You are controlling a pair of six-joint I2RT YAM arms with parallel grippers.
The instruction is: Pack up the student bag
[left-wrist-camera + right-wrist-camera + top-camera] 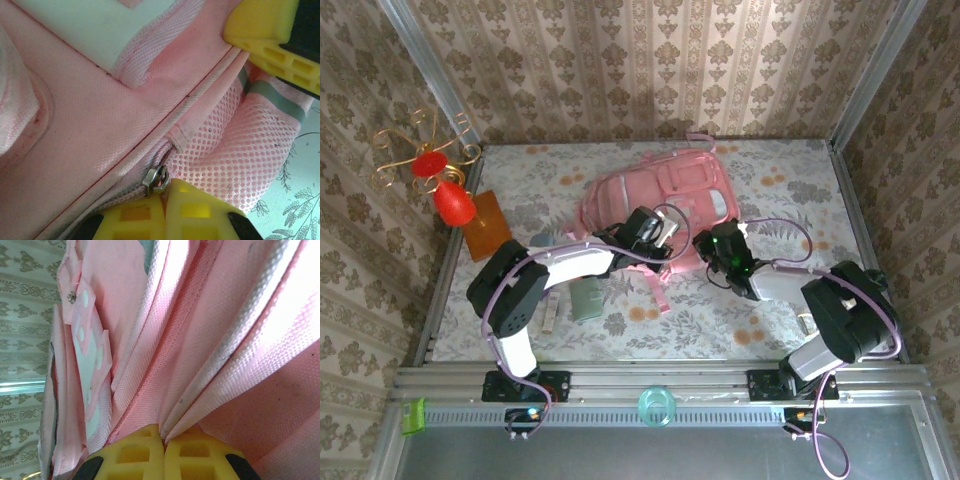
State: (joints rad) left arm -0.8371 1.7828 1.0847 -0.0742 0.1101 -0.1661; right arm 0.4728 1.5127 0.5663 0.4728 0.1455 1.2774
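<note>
The student bag (655,195) is a pink fabric backpack lying at the middle back of the table. My left gripper (661,236) is at its near edge. In the left wrist view that gripper (165,189) is shut, its yellow fingers pinching the tab of a metal zipper pull (157,179) beside a pink mesh side pocket (235,150). My right gripper (712,244) holds the bag's near right edge. In the right wrist view it (163,434) is shut on a bunched fold of the bag's pink fabric (200,365). Both yellow fingers of the right gripper (265,30) show close by.
A red ornament with gold wire (448,195) and an orange flat item (486,225) stand at the far left. A grey-green pouch (586,298) and a small stick-like item (550,316) lie near the left arm. A teal cup (657,406) sits on the front rail.
</note>
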